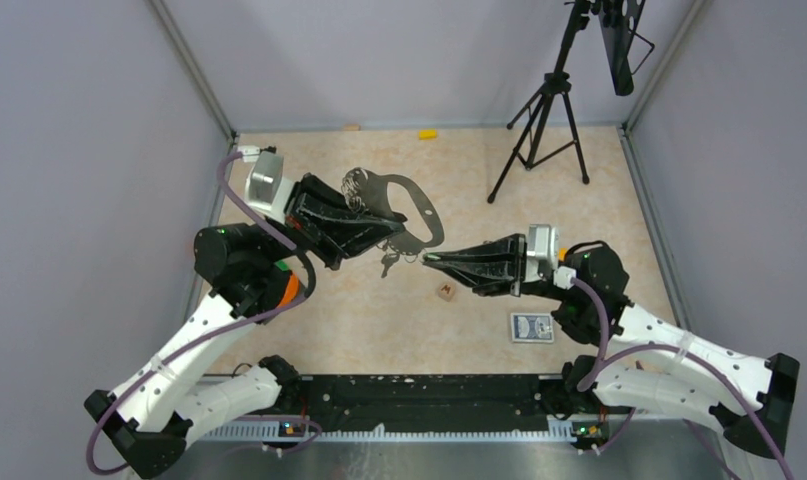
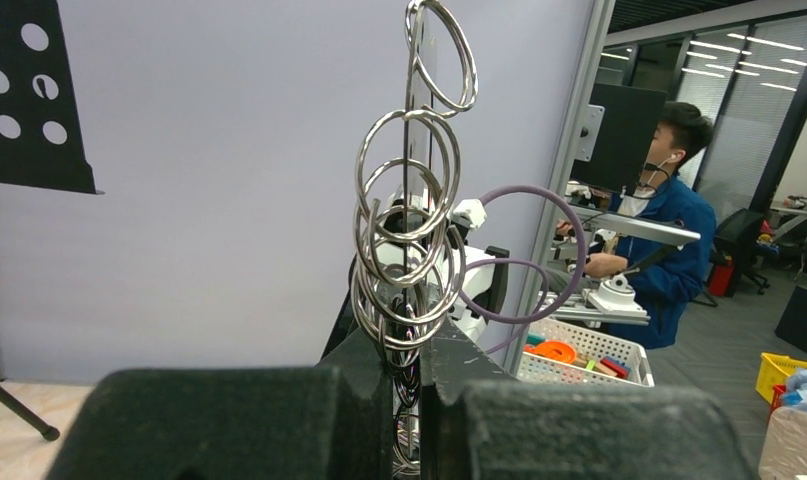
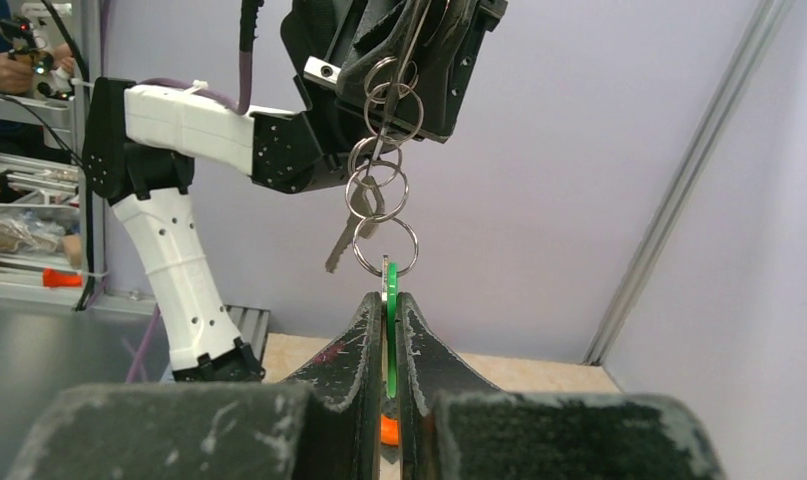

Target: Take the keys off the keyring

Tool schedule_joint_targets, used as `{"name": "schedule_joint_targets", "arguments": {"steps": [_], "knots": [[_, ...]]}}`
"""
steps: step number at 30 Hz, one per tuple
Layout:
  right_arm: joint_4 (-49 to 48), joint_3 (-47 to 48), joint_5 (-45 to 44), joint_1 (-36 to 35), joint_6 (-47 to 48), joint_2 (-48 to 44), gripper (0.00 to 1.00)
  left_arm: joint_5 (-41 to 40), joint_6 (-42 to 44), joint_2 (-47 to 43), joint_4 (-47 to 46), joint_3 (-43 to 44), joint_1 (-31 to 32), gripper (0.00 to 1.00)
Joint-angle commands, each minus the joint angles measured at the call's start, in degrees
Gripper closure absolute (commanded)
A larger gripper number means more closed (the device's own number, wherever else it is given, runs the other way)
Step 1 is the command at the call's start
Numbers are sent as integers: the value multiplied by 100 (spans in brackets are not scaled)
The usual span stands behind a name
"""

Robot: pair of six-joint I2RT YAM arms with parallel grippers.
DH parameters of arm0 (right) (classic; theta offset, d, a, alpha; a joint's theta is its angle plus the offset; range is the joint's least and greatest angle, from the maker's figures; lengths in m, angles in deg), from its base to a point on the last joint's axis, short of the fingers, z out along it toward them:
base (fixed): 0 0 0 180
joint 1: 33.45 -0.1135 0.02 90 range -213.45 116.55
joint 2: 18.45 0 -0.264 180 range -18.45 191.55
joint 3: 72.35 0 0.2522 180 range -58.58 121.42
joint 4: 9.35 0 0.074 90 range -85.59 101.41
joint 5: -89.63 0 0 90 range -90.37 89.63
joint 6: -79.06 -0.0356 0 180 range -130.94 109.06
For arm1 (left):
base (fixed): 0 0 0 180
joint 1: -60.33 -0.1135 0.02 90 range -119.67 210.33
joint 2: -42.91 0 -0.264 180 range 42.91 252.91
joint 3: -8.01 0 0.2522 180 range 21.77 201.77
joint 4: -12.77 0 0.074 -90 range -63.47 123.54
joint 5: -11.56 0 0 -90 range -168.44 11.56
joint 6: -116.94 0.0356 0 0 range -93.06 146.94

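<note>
My left gripper is shut on the grey D-shaped keyring and holds it above the table. In the left wrist view my gripper clamps the keyring edge-on, with several silver split rings stacked along it. In the right wrist view these rings hang in a chain below the left gripper. A silvery key dangles from the chain. My right gripper is shut on the green-headed key, which hangs on the lowest ring. The keys hang between the two grippers.
A small brown cube lies on the table below the grippers. A blue card deck lies near the right arm. A black tripod stands at the back right. A small yellow piece lies by the back wall.
</note>
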Motion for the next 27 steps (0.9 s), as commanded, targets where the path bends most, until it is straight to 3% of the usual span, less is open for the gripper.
{"name": "schedule_joint_targets", "arguments": {"steps": [1, 11, 27], "knots": [[-291, 74, 35, 28, 395, 49, 100, 102, -176, -42, -577, 244, -2, 100], [-876, 56, 32, 27, 346, 296, 100, 175, -313, 13, -757, 246, -2, 100], [-2185, 5, 769, 24, -326, 567, 100, 113, -291, 26, -758, 254, -2, 100]]}}
